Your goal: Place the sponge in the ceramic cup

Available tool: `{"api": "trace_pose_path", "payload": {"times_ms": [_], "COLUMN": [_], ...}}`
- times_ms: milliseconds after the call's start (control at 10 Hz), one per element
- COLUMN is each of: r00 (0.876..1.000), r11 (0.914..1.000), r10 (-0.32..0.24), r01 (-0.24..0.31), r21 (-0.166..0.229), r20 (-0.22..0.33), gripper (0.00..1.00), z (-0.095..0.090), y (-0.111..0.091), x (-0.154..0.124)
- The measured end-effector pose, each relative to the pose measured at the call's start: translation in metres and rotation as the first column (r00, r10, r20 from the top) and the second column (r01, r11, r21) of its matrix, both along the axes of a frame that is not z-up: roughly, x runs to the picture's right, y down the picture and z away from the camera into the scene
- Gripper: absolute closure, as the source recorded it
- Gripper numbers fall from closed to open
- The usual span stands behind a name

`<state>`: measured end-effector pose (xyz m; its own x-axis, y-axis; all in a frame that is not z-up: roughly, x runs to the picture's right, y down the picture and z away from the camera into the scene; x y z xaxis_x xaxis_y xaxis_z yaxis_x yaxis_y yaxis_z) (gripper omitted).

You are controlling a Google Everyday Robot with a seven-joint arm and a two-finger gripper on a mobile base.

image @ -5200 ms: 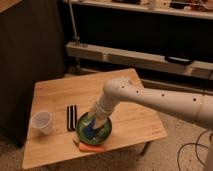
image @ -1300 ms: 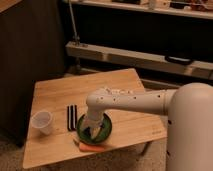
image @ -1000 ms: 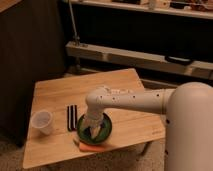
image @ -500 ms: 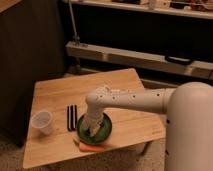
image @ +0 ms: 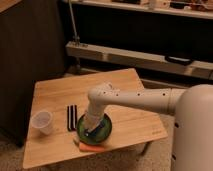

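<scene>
Robot gripper [image: 92,128] down inside green bowl [image: 108,129], at sponge [image: 95,132]; grip state cannot be told; ceramic cup [image: 42,122] at bowl's 9 o'clock.

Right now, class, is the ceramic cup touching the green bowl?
Apart: camera view shows a black-and-white striped object between ceramic cup and green bowl; gripper sits inside the bowl.

- The gripper [image: 92,130], down in the green bowl [image: 108,131] by the front edge of the desk [image: 131,91], hides most of the sponge [image: 98,130].
- The robot body [image: 194,131] is cut off at right.
</scene>
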<state>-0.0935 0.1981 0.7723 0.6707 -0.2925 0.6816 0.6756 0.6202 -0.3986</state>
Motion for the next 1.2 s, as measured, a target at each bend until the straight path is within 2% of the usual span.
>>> {"api": "trace_pose_path", "payload": {"times_ms": [100, 300, 400, 700, 1200], "r00": [1.0, 1.0, 1.0, 0.999, 0.997], "r11": [1.0, 0.9999, 0.9997, 0.9987, 0.9964], "r10": [-0.003, -0.01, -0.019, -0.042, -0.077], "r01": [0.003, 0.01, 0.018, 0.041, 0.077], "r21": [0.0, 0.007, 0.016, 0.03, 0.034], "r20": [0.002, 0.006, 0.015, 0.023, 0.003], "gripper": [0.43, 0.25, 0.2, 0.2, 0.2], "z": [-0.001, -0.001, -0.001, 0.002, 0.015], "y": [0.001, 0.002, 0.005, 0.012, 0.024], "x": [0.0, 0.002, 0.002, 0.004, 0.003]}}
